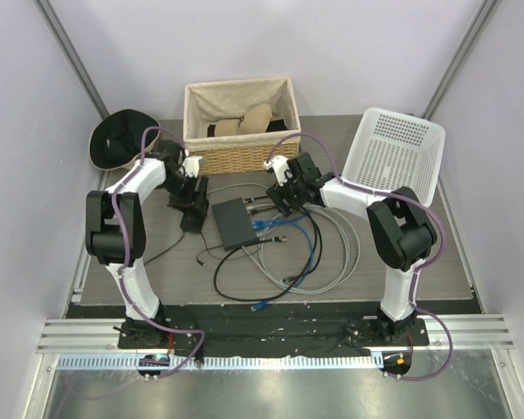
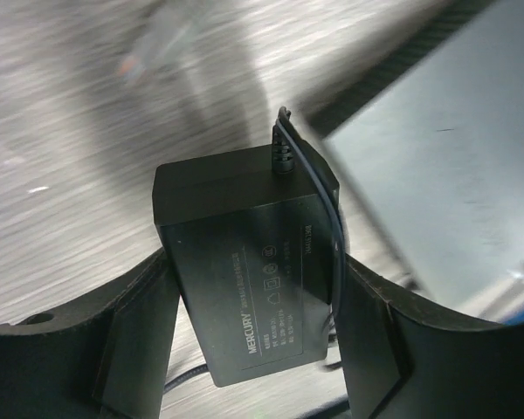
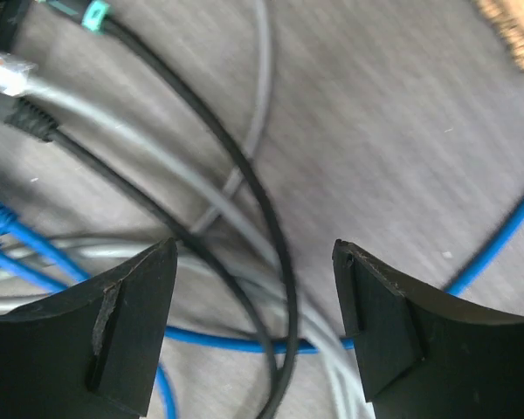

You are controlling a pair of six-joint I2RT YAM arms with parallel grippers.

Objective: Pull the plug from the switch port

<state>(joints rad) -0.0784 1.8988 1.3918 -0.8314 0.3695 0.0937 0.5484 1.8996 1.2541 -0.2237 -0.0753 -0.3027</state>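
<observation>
The flat black switch [image 1: 234, 223] lies mid-table, and its side fills the right of the left wrist view [image 2: 437, 175]. Several cables are plugged into its right edge [image 1: 258, 214]; their plugs [image 3: 26, 113] show at the upper left of the right wrist view. My right gripper [image 1: 284, 199] [image 3: 255, 305] hangs open just right of that edge, over loose black, grey and blue cables, with nothing between its fingers. My left gripper [image 1: 192, 208] [image 2: 255, 336] holds the small black power brick [image 2: 244, 279] between its fingers.
Loops of blue, grey and black cable [image 1: 306, 253] sprawl to the right of and in front of the switch. A wicker basket [image 1: 240, 113] sits at the back, a white plastic basket [image 1: 397, 153] at back right, and a dark bowl-like thing [image 1: 118, 140] at back left.
</observation>
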